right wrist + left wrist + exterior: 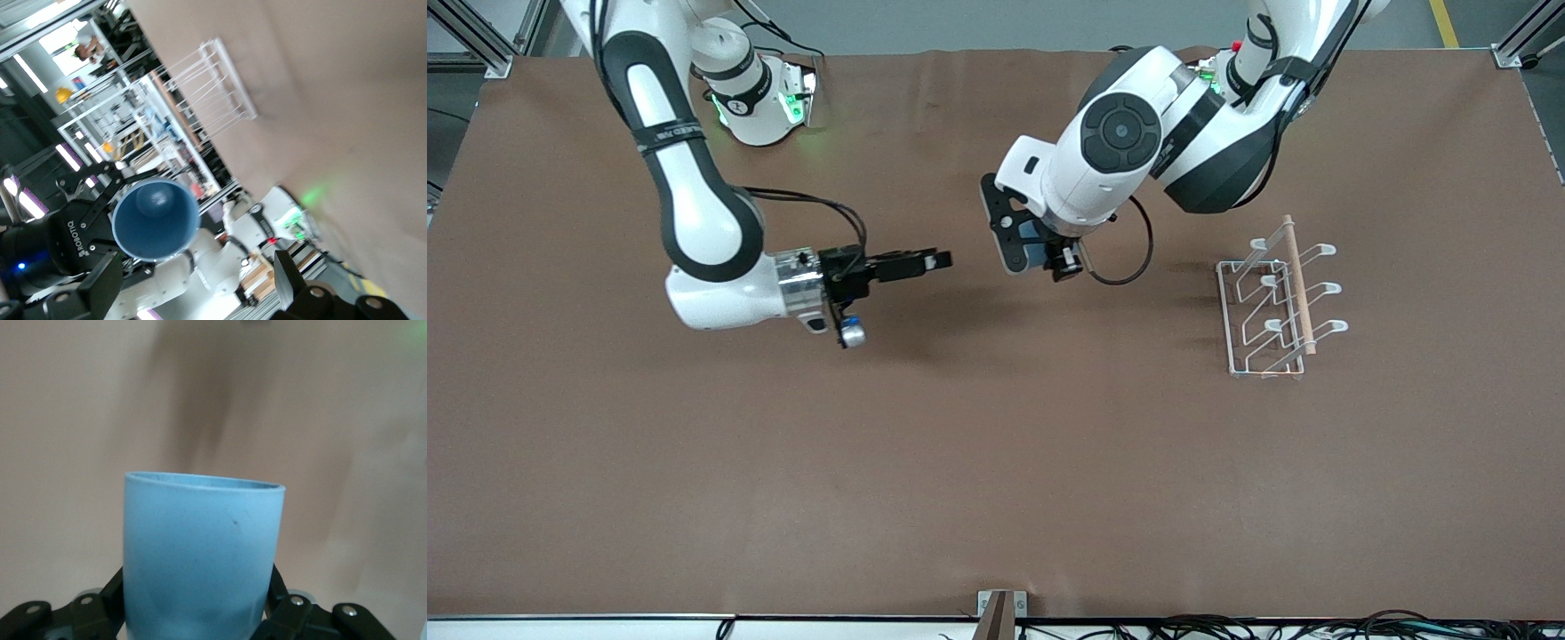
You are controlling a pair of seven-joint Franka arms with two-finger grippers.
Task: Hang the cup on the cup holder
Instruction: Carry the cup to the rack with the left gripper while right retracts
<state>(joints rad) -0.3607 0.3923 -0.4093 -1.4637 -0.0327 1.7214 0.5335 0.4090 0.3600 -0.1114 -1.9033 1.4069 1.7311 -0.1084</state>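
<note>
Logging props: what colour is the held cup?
Pale blue cup, clearest in the left wrist view.

You can read only "ROBOTIQ", in white letters on the black body of the left tool (pixel 70 243).

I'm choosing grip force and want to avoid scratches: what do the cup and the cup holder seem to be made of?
The cup, shut in the left tool above the table, looks like matte plastic: even pale blue, dull, faint scuffs. The cup holder looks like white coated metal wire, given its thin bent loops, with a pale rod along the top that is probably bare wood. The right tool waits open.
</note>
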